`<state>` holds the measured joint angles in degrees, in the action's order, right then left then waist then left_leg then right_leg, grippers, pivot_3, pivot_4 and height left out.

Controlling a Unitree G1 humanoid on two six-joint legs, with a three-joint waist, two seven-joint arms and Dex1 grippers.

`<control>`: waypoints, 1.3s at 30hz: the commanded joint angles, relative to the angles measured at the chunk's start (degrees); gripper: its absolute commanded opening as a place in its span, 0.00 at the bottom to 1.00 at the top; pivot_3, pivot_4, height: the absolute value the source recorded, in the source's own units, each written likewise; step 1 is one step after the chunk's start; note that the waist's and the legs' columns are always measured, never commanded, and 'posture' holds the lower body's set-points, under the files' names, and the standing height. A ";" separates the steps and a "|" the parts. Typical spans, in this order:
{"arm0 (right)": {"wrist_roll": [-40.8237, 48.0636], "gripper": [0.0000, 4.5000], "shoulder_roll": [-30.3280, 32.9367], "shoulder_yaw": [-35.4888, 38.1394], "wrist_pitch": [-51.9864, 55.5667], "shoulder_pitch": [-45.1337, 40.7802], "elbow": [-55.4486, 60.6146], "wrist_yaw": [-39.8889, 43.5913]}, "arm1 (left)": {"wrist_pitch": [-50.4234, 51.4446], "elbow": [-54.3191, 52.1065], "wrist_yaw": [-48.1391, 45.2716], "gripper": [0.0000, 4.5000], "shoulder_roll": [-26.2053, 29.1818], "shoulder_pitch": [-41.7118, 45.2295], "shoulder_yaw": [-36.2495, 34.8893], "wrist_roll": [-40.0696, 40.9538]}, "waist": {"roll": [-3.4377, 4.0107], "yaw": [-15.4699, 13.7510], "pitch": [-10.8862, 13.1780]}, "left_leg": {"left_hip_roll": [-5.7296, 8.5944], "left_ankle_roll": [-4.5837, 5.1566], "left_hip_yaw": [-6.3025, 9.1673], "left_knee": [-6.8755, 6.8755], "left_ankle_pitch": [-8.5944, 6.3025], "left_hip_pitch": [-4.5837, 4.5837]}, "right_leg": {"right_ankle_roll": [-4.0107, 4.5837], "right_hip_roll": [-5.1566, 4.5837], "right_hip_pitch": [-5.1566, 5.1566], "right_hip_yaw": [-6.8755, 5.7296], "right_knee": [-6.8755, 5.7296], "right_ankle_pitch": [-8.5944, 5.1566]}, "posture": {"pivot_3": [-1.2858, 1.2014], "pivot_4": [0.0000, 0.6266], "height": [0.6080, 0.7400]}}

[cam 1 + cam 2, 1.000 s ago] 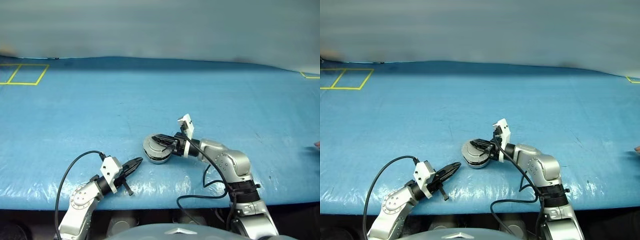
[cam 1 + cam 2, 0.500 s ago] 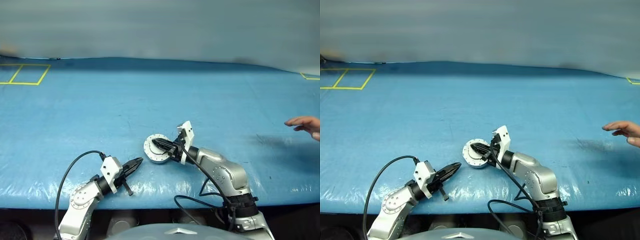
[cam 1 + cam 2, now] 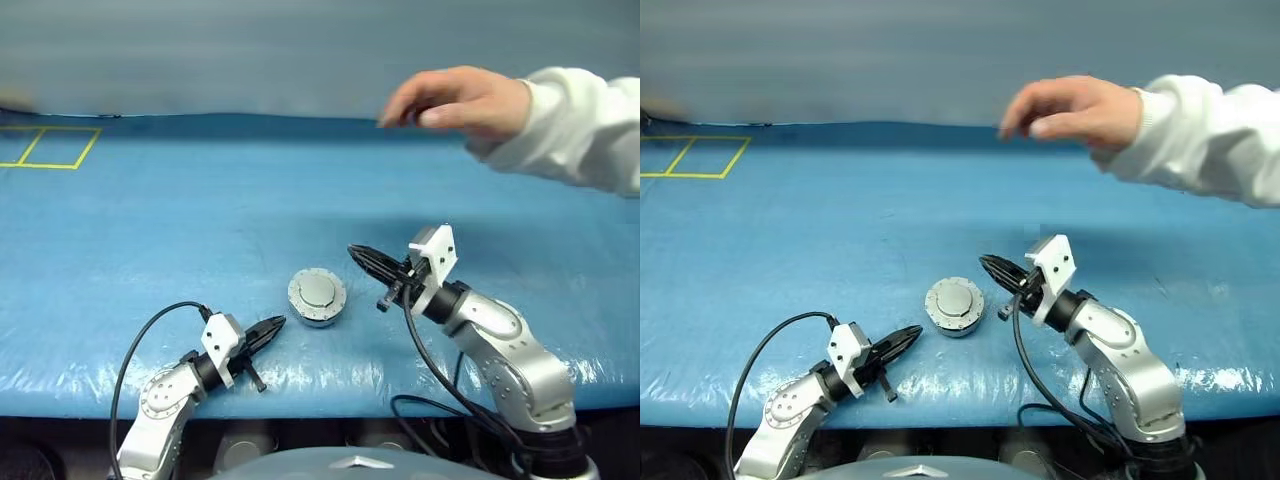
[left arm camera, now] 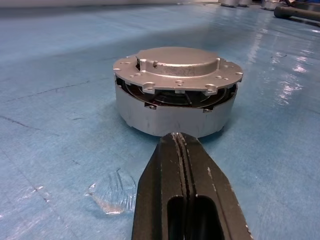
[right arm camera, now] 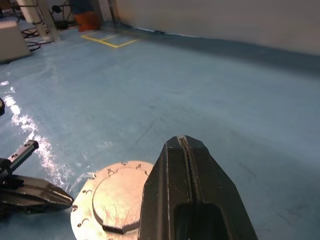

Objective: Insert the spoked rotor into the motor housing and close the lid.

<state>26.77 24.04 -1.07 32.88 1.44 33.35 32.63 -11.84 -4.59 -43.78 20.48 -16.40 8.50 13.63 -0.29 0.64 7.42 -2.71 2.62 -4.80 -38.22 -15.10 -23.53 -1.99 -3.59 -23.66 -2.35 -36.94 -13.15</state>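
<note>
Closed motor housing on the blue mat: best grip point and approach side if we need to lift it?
Judging by its pose, grip the motor housing across its plain cylindrical side wall, below the flanged lid, coming from above with fingers straddling the round body. It sits flat and upright on the mat; the lid's rim overhangs, so a pinch there would likely slip.

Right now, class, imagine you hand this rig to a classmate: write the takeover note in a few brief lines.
Left gripper: shut, empty, low on the blue table, pointing at the motor housing.
Right gripper: shut, empty, raised to the right of the housing.
Housing stands closed, the lid seated on top; dark rotor parts visible through the side gap.
A person's hand reaches in over the table's far side.
Done: lid closed.
Left: apparently nothing; confirm lid seating.
</note>
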 commanded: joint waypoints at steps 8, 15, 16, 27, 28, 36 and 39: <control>5.79 0.21 11.30 1.63 17.28 2.05 9.71 -1.41 | 0.24 -1.90 -0.35 0.00 0.71 0.06 -0.20 0.60 | -0.02 -0.06 0.01 | -0.02 0.00 0.04 -0.01 0.00 0.00 | 0.04 -0.01 0.00 -0.02 0.01 -0.03 | 0.52 0.24 1.00; 5.70 0.72 11.51 -0.05 17.61 1.62 9.26 -1.64 | 0.41 -2.07 -0.23 0.00 0.72 0.15 -0.22 0.54 | -0.05 -0.16 0.02 | 0.02 0.02 0.06 0.00 -0.01 -0.05 | 0.03 -0.02 -0.01 -0.01 0.05 -0.03 | 0.52 0.24 1.00; 5.64 0.80 11.55 -0.26 17.50 1.66 9.12 -1.58 | 0.46 -2.13 -0.24 0.00 0.75 0.14 -0.26 0.58 | -0.05 -0.16 0.02 | 0.02 0.02 0.06 0.00 -0.01 -0.05 | 0.03 -0.02 -0.01 -0.01 0.05 -0.03 | 0.52 0.24 1.00; 3.90 0.99 12.86 -1.75 16.20 2.38 8.36 -0.98 | 0.69 -2.59 -0.38 0.00 1.00 0.19 -0.45 0.75 | -0.06 -0.16 0.02 | 0.02 0.02 0.07 -0.02 -0.01 -0.05 | 0.02 -0.01 0.00 -0.02 0.05 -0.03 | 0.52 0.24 1.00; 3.77 0.99 12.89 -1.80 16.14 2.43 8.35 -0.94 | 0.67 -2.58 -0.40 0.00 1.00 0.18 -0.44 0.75 | -0.06 -0.16 0.02 | 0.02 0.02 0.07 -0.02 -0.01 -0.04 | 0.02 -0.01 0.00 -0.02 0.05 -0.03 | 0.52 0.24 1.00; 3.21 0.99 12.92 -2.06 15.91 2.61 8.14 -0.51 | 0.87 -2.71 -0.47 0.00 1.16 0.20 -0.38 0.69 | -0.06 -0.16 0.02 | 0.02 0.02 0.07 -0.02 -0.01 -0.04 | 0.02 -0.01 0.00 -0.02 0.05 -0.03 | 0.52 0.24 1.00; 3.03 0.99 12.71 -2.07 15.87 2.52 8.03 -0.33 | 0.90 -2.73 -0.40 0.00 1.30 0.21 -0.35 0.66 | -0.06 -0.16 0.02 | 0.02 0.02 0.07 -0.02 -0.01 -0.04 | 0.02 -0.01 0.00 -0.02 0.04 -0.03 | 0.52 0.24 1.00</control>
<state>29.61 36.59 -3.62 50.16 3.99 40.71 32.09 -10.55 -4.59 -43.84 21.66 -16.40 8.44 13.66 -0.35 0.48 7.45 -2.70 2.63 -4.74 -38.24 -15.11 -23.57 -1.97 -3.60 -23.66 -2.37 -36.90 -13.18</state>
